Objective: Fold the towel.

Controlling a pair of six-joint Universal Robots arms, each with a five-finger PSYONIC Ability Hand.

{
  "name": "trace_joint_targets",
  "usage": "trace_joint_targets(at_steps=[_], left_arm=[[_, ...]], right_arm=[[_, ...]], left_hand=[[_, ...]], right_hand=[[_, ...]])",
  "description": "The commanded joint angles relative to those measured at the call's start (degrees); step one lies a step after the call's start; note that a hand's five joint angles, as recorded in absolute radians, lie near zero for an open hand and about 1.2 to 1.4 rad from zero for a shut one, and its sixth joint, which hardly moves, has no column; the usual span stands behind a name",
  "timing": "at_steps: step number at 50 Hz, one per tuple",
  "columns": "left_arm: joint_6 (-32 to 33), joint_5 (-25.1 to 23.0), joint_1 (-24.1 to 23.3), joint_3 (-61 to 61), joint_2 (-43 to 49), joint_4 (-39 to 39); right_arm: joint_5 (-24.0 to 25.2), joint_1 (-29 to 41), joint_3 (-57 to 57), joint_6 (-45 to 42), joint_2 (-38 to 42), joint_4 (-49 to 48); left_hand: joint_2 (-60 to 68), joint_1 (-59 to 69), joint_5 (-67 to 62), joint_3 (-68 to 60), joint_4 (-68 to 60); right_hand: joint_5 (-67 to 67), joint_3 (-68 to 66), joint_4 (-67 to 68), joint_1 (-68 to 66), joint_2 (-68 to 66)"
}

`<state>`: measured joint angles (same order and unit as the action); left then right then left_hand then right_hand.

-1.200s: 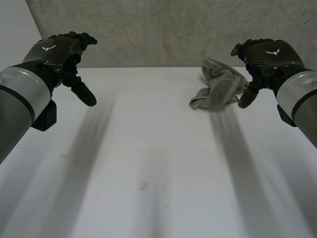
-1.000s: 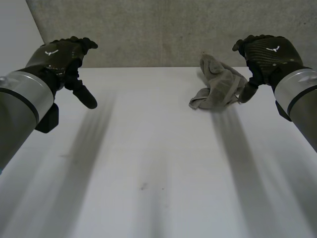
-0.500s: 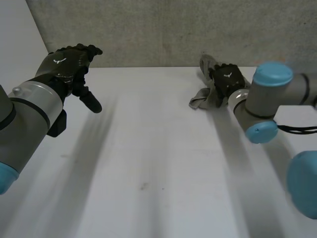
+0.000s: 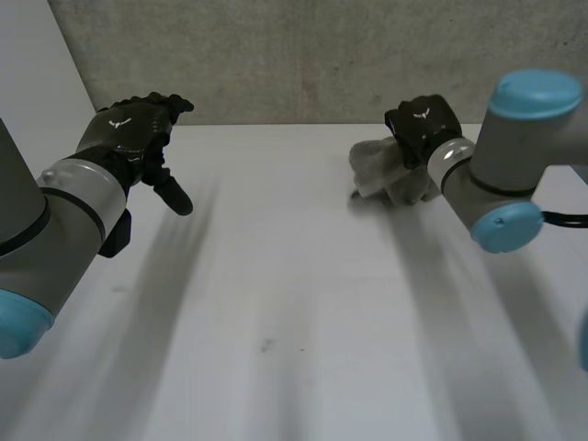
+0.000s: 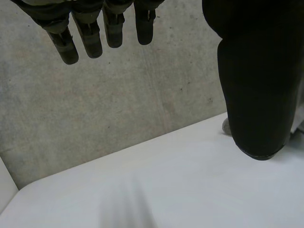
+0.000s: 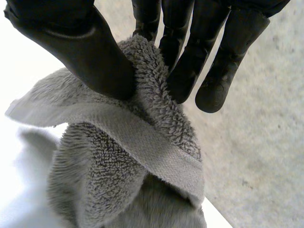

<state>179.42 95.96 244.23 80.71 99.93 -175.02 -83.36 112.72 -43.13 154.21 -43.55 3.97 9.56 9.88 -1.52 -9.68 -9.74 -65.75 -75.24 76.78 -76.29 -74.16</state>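
Note:
A crumpled grey towel [image 4: 377,170] lies at the far right of the white table [image 4: 294,303]. My right hand [image 4: 421,129] is on its top; in the right wrist view the thumb [image 6: 90,52] and fingers [image 6: 185,52] pinch a raised fold of the towel [image 6: 142,156] between them. My left hand [image 4: 133,129] hovers above the table's far left, well away from the towel. In the left wrist view its fingers [image 5: 95,28] are straight and its thumb [image 5: 256,80] stands apart, with nothing held.
A grey concrete wall [image 4: 303,55] rises just behind the table's far edge, close behind the towel. The table's left edge [image 4: 55,175] runs under my left arm.
My right hand has swung in from the right onto the towel and closed on a fold, bunching the cloth. The left hand has sunk slightly, still open.

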Motion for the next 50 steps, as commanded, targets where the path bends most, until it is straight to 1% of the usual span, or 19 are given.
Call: trace_joint_targets(at_steps=[1, 8, 11, 18, 19, 20, 21, 22, 23, 24, 25, 26, 27, 29, 30, 32, 38, 42, 50], left_arm=[[-0.03, -0.07, -0.07, 0.15, -0.79, 0.12], [-0.03, 0.1, -0.77, 0.24, -1.32, 0.29], [-0.03, 0.1, -1.56, 0.24, -1.4, 0.29], [-0.03, 0.1, -2.71, 0.86, -1.4, 0.29], [-0.03, 0.1, -2.8, 1.03, -1.32, 0.12], [0.05, 0.1, -2.88, 1.12, -1.23, 0.12], [0.05, 0.1, -2.88, 1.12, -1.23, 0.12], [0.05, 0.19, -2.88, 1.21, -1.14, 0.12], [0.05, 0.19, -2.88, 1.21, -1.14, 0.12], [0.05, 0.28, -2.97, 1.21, -0.97, 0.12], [-0.21, 0.36, -3.15, 1.38, -0.88, 0.21], [-0.21, 0.37, -3.15, 1.38, -0.88, 0.21], [-0.38, 0.37, -3.5, 1.47, -0.79, 0.29], [-0.56, 0.37, -4.38, 1.56, -0.79, 0.47], [-0.65, 0.45, -5.42, 1.65, -0.7, 0.64], [-0.65, 0.54, -6.66, 1.74, -0.7, 0.73], [-3.62, 0.89, -11.05, 2.87, 0.61, 1.17], [-8.72, 0.89, -14.56, 2.88, 3.77, 0.91], [-9.97, 1.59, -20.54, -2.9, 14.3, 0.38]], right_arm=[[3.64, 3.38, -18.79, 1.79, -17.85, 3.85], [9.1, 3.03, -33.33, 7.07, -29.14, 4.12], [13.75, 3.12, -38.61, 9.7, -31.43, 4.56], [30.43, 3.39, -49.75, 10.93, -34.67, 4.56], [30.45, 3.39, -49.77, 10.93, -34.68, 4.56], [31.85, 3.65, -50.55, 10.85, -35.11, 4.56], [31.6, 3.56, -50.56, 11.11, -34.94, 4.47], [31.6, 3.56, -50.56, 11.11, -34.94, 4.47], [30.12, 2.78, -50.39, 11.63, -35.03, 4.38], [30.1, 2.77, -50.38, 11.64, -35.03, 4.38], [27.14, 2.6, -49.95, 12.51, -35.29, 3.95], [23.2, 1.99, -48.99, 13.38, -35.73, 3.86], [23.16, 1.98, -48.98, 13.39, -35.73, 3.86], [14.33, -1.6, -47.14, 13.84, -35.82, 3.07], [14.28, -1.62, -47.13, 13.83, -35.82, 3.06], [8.42, -6.08, -46.43, 13.92, -35.73, 0.53], [7.78, -10.24, -45.02, 13.83, -34.24, -2.47], [8.31, -10.85, -41.17, 12.17, -28.19, -3.18], [6.73, -11.12, -33.43, 3.21, -18.43, -0.81]], left_hand=[[0.82, 0.5, 1.13, -0.71, -0.64], [0.65, 0.33, 1.3, -0.54, -0.47], [0.65, 0.33, 1.3, -0.54, -0.47], [0.82, 0.5, 1.13, -0.71, -0.64], [0.82, 0.5, 1.13, -0.71, -0.64], [0.82, 0.5, 1.13, -0.71, -0.64], [0.82, 0.5, 1.13, -0.71, -0.64], [0.82, 0.5, 1.13, -0.71, -0.64], [0.82, 0.5, 1.13, -0.71, -0.64], [0.82, 0.5, 1.13, -0.71, -0.64], [0.82, 0.5, 1.13, -0.71, -0.64], [0.82, 0.5, 1.13, -0.71, -0.64], [0.65, 0.33, 1.3, -0.54, -0.47], [0.65, 0.33, 1.3, -0.54, -0.47], [0.65, 0.33, 1.3, -0.54, -0.47], [0.65, 0.33, 1.3, -0.54, -0.47], [1.66, 1.34, 0.3, -1.54, -1.48], [2.16, 1.84, -0.21, -2.05, -1.99], [3.0, 2.68, -1.05, -2.89, -2.83]], right_hand=[[-4.25, -4.76, 3.22, -3.71, -5.84], [-4.25, -4.76, 3.22, -3.71, -5.84], [-4.25, -4.76, 3.22, -3.71, -5.84], [-4.25, -4.76, 3.22, -3.71, -5.84], [-4.25, -4.76, 3.22, -3.71, -5.84], [8.35, 7.83, -9.38, 8.89, 6.76], [29.96, 29.44, -30.99, 30.5, 28.37], [30.17, 29.66, -31.2, 30.71, 28.59], [48.16, 47.64, -49.19, 48.7, 46.57], [48.34, 47.82, -49.37, 48.88, 46.75], [65.75, 65.24, -66.78, 66.29, 64.16], [65.75, 65.24, -66.78, 66.29, 64.16], [65.75, 65.24, -66.78, 66.29, 64.16], [65.75, 65.24, -66.78, 66.29, 64.16], [65.75, 65.24, -66.78, 66.29, 64.16], [65.75, 65.24, -66.78, 66.29, 64.16], [65.75, 65.24, -66.78, 66.29, 64.16], [65.75, 65.24, -66.78, 66.29, 64.16], [65.75, 65.24, -66.78, 66.29, 64.16]])
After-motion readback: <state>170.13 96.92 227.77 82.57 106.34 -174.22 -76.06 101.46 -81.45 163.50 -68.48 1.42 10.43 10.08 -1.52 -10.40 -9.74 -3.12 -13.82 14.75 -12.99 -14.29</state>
